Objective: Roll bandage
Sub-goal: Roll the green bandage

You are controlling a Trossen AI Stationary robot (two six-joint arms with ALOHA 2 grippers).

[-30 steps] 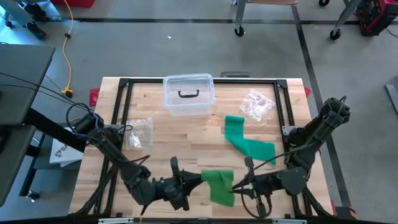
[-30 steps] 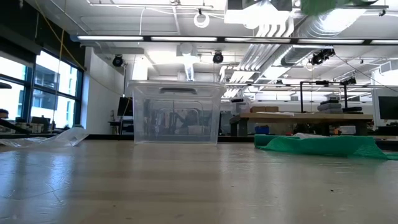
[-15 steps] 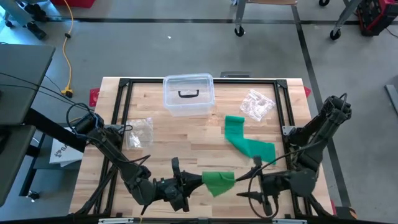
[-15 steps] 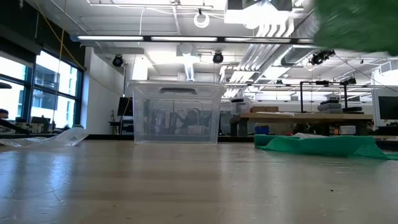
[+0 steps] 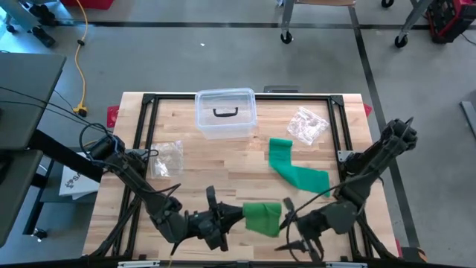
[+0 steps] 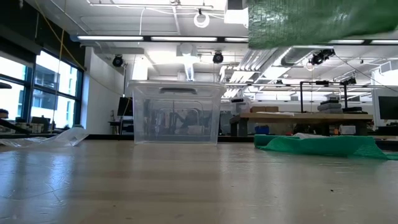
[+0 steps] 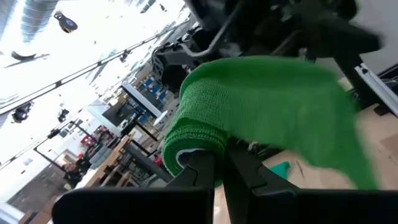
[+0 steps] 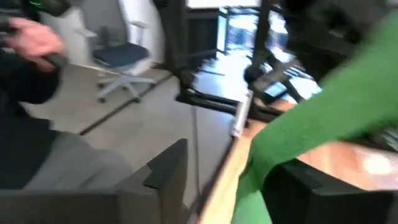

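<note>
A green bandage (image 5: pixel 262 217) is held up near the table's near edge, its end wound into a small roll (image 7: pixel 193 146). My left gripper (image 5: pixel 236 217) is shut on it from the left. My right gripper (image 5: pixel 287 222) stands open just right of the bandage. In the right wrist view the cloth (image 8: pixel 311 118) runs between its fingers; whether it touches one I cannot tell. More green bandage (image 5: pixel 297 175) lies flat on the table behind them. Whether it joins the held part is hidden. The low view shows the held part (image 6: pixel 311 22) at the top. My left gripper pinches the rolled end (image 7: pixel 202 163) of the bandage between its two fingers (image 7: pixel 200 171). The fingers come level from the table's left. The roll is lifted clear of the table, and loose cloth (image 7: pixel 292 124) spreads away from it toward my right gripper.
A clear plastic box (image 5: pixel 225 113) stands at the far middle. Crumpled plastic bags lie at the far right (image 5: pixel 307 125) and at the left (image 5: pixel 166 158). Beyond the table's near edge a person's hand (image 8: pixel 31 34) shows in the right wrist view.
My right gripper has opened and let go of the bandage, drawn back toward the table's right edge, then come back toward the bandage. The freed cloth has drawn up from a longer hanging flap into a shorter bunch at my left gripper.
</note>
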